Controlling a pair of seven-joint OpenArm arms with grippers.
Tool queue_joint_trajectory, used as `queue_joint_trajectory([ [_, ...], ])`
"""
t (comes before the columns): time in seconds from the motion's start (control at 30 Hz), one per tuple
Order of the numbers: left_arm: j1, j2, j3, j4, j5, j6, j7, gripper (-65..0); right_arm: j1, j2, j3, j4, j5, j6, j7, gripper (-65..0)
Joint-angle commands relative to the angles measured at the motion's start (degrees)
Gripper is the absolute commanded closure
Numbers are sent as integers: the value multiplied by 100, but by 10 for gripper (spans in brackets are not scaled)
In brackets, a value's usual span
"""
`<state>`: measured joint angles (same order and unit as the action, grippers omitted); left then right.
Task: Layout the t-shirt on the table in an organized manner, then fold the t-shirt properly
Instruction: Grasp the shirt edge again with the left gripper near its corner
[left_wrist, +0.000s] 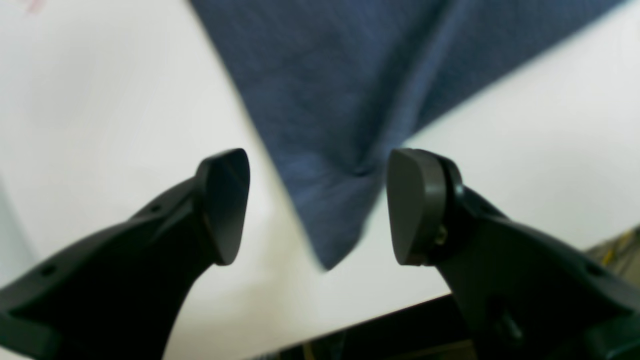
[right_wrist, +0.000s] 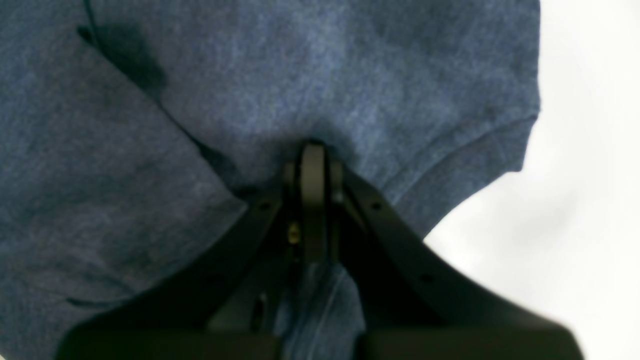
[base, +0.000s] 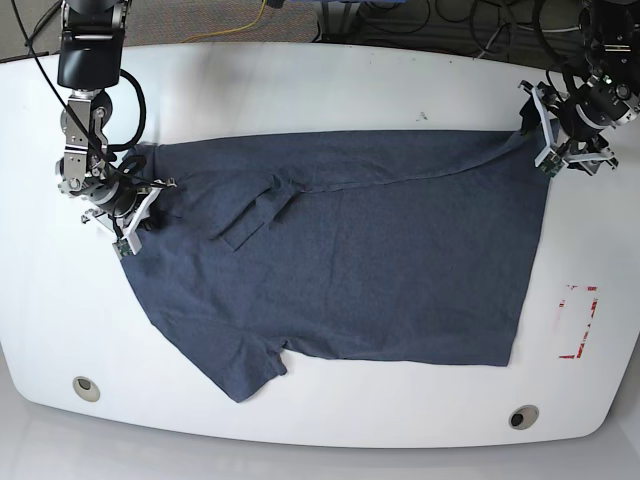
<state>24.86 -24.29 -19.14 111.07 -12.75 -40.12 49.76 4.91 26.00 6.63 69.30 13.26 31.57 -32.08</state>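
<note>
A robotics lab: cables (base: 420, 22) behind white table (base: 330, 80).

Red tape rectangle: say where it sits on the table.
In the base view the red tape rectangle lies near the table's right edge, just right of the t-shirt's lower right corner.

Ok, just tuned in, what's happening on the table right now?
The two arms are folding a dark t-shirt on the white table. The right claw is shut on the shirt's fabric at the collar end. The left claw stands open at the hem corner on the other end, pads either side of the cloth, not gripping it. The shirt lies mostly flat, plain side up, with a fold near the collar. One side and its sleeve are already folded over.
</note>
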Motion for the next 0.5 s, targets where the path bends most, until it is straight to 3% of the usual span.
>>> queue_joint_trajectory([
  [0.0,-29,-98,-7,80,-21,12,-83,-403,-20,24,-35,-24,-222,38,-331,-1],
  [0.47,103,-80,292,80,313,12,13,-403,-29,24,-35,-24,-222,38,-331,-1],
])
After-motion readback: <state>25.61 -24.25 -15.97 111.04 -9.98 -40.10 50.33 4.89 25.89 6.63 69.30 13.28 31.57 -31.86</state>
